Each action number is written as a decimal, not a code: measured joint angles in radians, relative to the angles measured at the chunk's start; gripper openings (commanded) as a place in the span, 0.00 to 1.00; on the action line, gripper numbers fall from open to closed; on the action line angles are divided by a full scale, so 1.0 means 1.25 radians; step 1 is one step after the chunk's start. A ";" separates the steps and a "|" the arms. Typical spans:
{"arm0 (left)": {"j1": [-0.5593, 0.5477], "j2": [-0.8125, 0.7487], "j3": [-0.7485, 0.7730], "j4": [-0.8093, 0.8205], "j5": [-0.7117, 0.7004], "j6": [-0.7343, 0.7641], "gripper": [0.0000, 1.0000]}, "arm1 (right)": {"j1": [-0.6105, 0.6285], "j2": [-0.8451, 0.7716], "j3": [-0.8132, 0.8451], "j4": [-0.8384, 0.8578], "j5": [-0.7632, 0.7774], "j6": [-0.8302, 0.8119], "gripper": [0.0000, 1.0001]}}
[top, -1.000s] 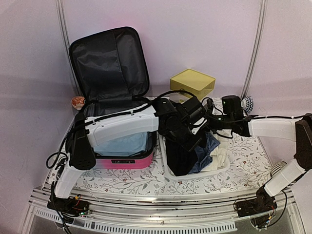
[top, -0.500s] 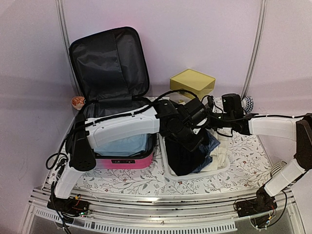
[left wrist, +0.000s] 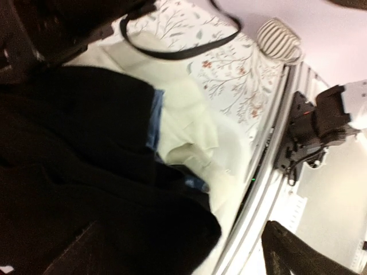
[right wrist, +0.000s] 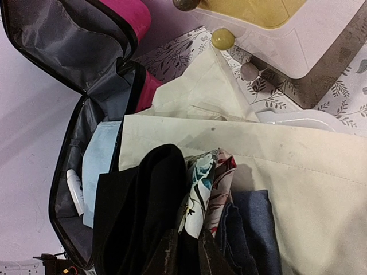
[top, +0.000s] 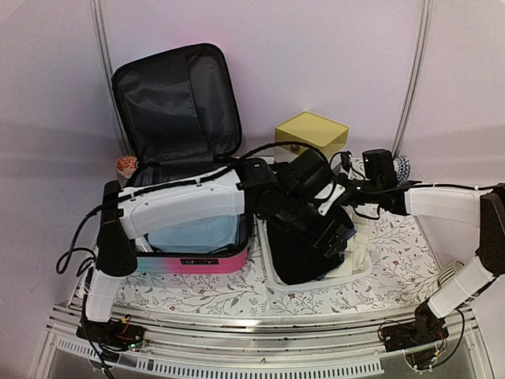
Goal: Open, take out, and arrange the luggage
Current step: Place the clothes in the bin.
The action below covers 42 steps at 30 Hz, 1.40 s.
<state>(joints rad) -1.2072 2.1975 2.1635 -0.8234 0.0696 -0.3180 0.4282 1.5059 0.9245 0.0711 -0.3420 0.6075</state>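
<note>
Top external view had the luggage (top: 175,110) sitting open on the left of the table (top: 394,245), lid standing up at the back. Left end effector (left wrist: 183,246) hung wide open over a black garment (left wrist: 86,143) in the white basket (top: 359,272), holding nothing. Right end effector (right wrist: 192,252) had its fingers close together at a floral cloth (right wrist: 202,177); couldn't tell if it actually gripped it.

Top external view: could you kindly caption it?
Open suitcase at left; left arm and right arm over clothes basket.
</note>
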 measured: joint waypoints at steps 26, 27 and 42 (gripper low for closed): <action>0.239 -0.351 -0.496 0.248 0.042 -0.038 0.45 | -0.034 -0.012 0.127 -0.165 -0.042 -0.133 0.75; 0.244 -0.349 -0.497 0.252 0.043 -0.034 0.43 | -0.034 -0.002 0.141 -0.178 -0.047 -0.143 0.76; 0.268 -0.296 -0.540 0.320 0.004 -0.026 0.35 | -0.021 0.183 0.264 -0.292 -0.092 -0.227 0.59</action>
<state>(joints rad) -0.8722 1.8275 1.4891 -0.4236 0.0742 -0.3504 0.4019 1.7348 1.2545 -0.2935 -0.4568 0.3241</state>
